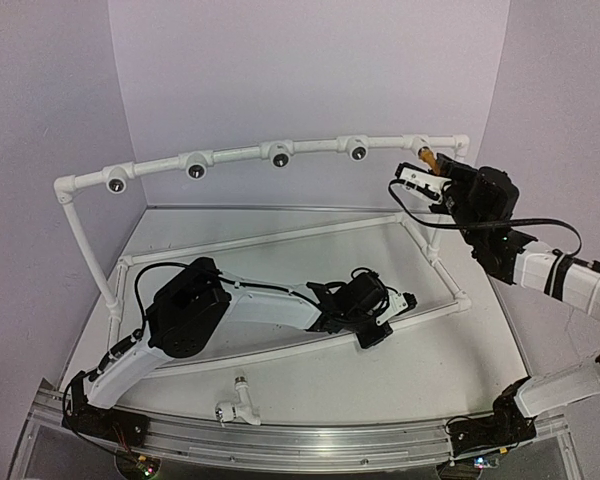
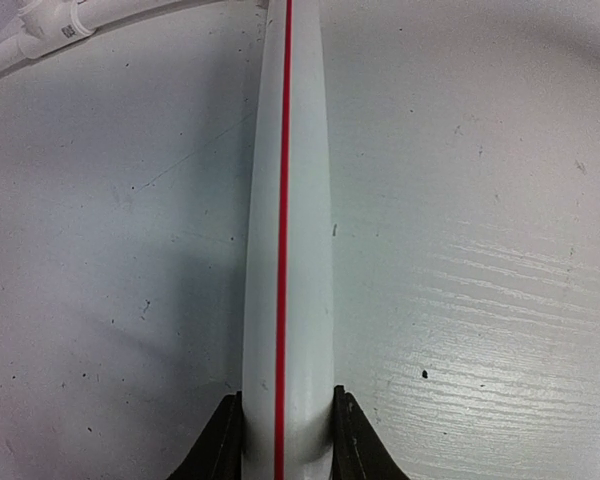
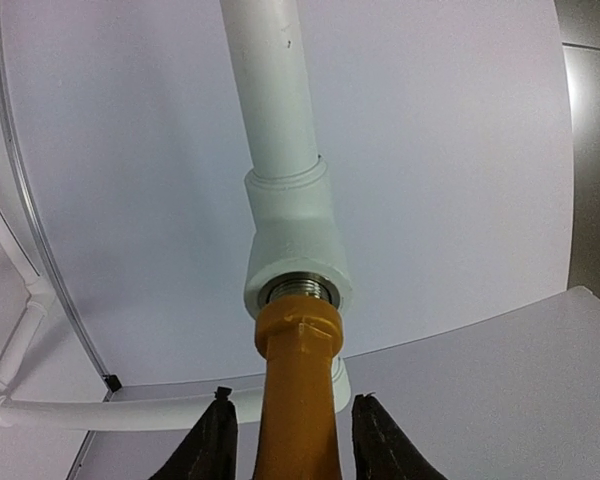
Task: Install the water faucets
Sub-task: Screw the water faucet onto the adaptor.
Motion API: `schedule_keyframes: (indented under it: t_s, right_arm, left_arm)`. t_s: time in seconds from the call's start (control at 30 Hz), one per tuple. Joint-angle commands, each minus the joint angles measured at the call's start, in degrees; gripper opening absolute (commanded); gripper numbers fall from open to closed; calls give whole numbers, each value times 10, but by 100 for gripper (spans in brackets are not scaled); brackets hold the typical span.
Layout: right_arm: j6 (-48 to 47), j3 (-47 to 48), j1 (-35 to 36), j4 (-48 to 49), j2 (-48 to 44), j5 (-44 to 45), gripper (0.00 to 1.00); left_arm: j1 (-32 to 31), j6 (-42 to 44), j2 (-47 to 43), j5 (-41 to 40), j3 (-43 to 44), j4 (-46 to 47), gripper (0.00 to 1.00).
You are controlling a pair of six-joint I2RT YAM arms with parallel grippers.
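While our left pincer (image 2: 286, 396) clamps the red-striped white pipe (image 2: 285, 200), we should close our parted right pincer (image 3: 292, 398) squarely on the yellow-orange plastic faucet (image 3: 296, 335) between its jaws.

A scuffed white bench (image 1: 460, 350) carries a white plastic pipe frame (image 1: 235, 154). A small white plastic tap (image 1: 236, 406) lies near its front edge, just behind a ribbed aluminium rail (image 1: 310, 440).

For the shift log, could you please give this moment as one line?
left gripper: shut on base pipe | right gripper: open around yellow-orange faucet at end socket | white faucet: loose on table
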Motion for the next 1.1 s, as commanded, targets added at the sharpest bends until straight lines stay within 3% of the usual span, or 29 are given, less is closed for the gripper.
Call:
schedule_keyframes:
  t_s: [0.0, 0.37, 0.67, 1.07]
  right_arm:
    - [20, 22, 0, 55, 8, 24, 34]
    - [104, 26, 16, 49, 27, 75, 0]
    - [162, 52, 64, 39, 51, 123, 0]
    - [348, 104, 71, -78, 50, 118, 0]
  left_arm:
    - [-24, 3, 85, 54, -42, -180, 0]
    - [-24, 3, 87, 54, -39, -181, 0]
    - [-25, 3, 88, 53, -37, -183, 0]
    - [-24, 2, 88, 54, -38, -184, 0]
